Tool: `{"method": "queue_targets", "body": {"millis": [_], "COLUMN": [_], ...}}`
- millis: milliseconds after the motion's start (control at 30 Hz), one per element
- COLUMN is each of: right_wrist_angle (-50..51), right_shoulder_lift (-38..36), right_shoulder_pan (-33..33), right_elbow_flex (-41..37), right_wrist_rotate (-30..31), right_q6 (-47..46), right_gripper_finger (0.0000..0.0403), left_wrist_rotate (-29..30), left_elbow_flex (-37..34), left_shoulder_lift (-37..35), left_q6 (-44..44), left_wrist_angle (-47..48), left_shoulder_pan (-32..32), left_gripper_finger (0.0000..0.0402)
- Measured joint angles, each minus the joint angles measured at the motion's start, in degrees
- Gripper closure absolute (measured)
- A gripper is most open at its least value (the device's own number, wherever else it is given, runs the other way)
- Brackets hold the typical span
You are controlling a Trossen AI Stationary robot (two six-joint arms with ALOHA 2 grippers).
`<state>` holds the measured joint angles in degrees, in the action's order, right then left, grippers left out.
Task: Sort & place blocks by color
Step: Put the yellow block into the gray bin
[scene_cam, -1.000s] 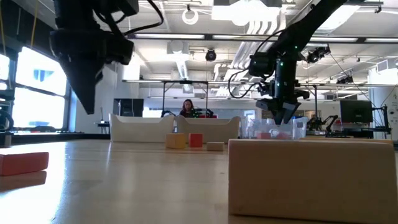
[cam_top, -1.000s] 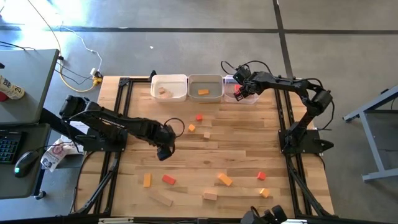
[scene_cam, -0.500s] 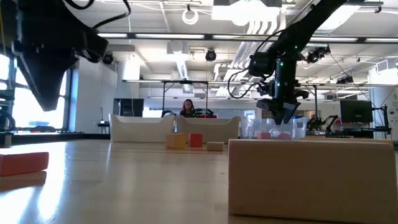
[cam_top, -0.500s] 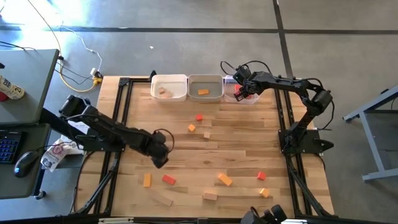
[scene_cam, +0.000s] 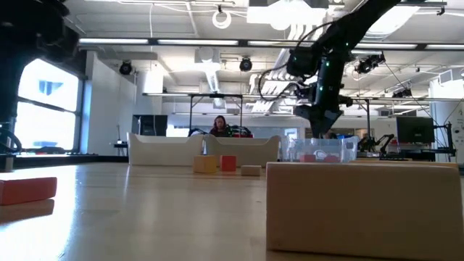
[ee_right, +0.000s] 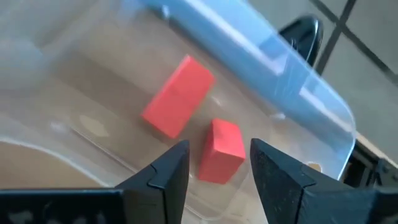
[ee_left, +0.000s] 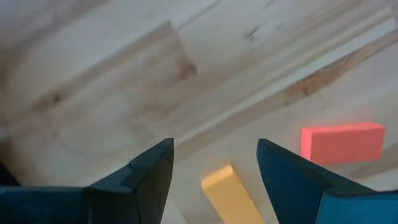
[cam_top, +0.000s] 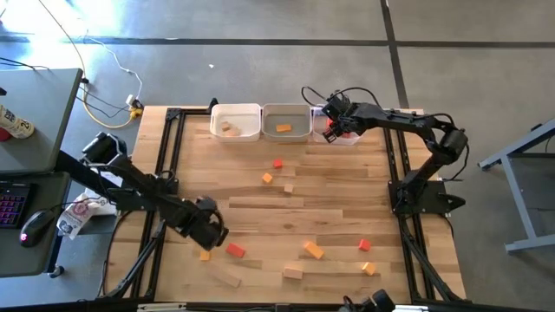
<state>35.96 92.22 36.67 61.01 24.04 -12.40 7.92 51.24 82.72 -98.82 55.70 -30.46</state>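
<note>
Loose blocks lie flat on the wooden table [cam_top: 347,208]. Low over its near left part my left gripper [cam_top: 211,236] points down, open and empty. An orange bar [ee_left: 227,193] lies on the table just below the gap between its fingers [ee_left: 214,146], with a red block [ee_left: 342,143] beside it. At the far edge my right gripper [cam_top: 332,128] hangs open and empty over the right bin [cam_top: 340,137]. Two red blocks [ee_right: 178,96] [ee_right: 221,151] lie on that bin's floor. The low view shows the right gripper [scene_cam: 319,129] above the bin.
The left bin [cam_top: 236,111] holds a plain wood block [cam_top: 229,129], and the middle bin [cam_top: 286,110] an orange one [cam_top: 284,128]. Red [cam_top: 277,163], orange [cam_top: 267,178] and wood [cam_top: 288,187] blocks lie mid-table. Several more lie near the front edge, among them a wood bar [cam_top: 228,278].
My left gripper has swung from mid-table toward the table's near left, rolling about its own axis, and now stands over the orange bar. My right gripper has risen slightly above the right bin. No block has moved.
</note>
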Motion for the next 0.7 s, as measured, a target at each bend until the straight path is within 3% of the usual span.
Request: {"method": "queue_targets", "body": {"millis": [400,700], "right_wrist_angle": [-1.59,-1.52], "right_shoulder_lift": [-6.47,-6.47], "right_shoulder_pan": [-2.35,-2.35], "right_elbow_flex": [0.02,0.02], "right_wrist_rotate": [-0.06,-0.12], "right_q6": [-0.21,-0.57], "right_gripper_finger": [0.0247,0.0247], "left_wrist_rotate": [0.91,2.97], "left_elbow_flex": [0.02,0.09], "left_shoulder_lift": [0.00,4.58], "left_q6": [-22.33,-26.43], "left_wrist_angle": [-0.46,-5.19], "left_shoulder_pan": [-9.28,-11.30], "left_gripper_finger": [0.0186,0.0186]}}
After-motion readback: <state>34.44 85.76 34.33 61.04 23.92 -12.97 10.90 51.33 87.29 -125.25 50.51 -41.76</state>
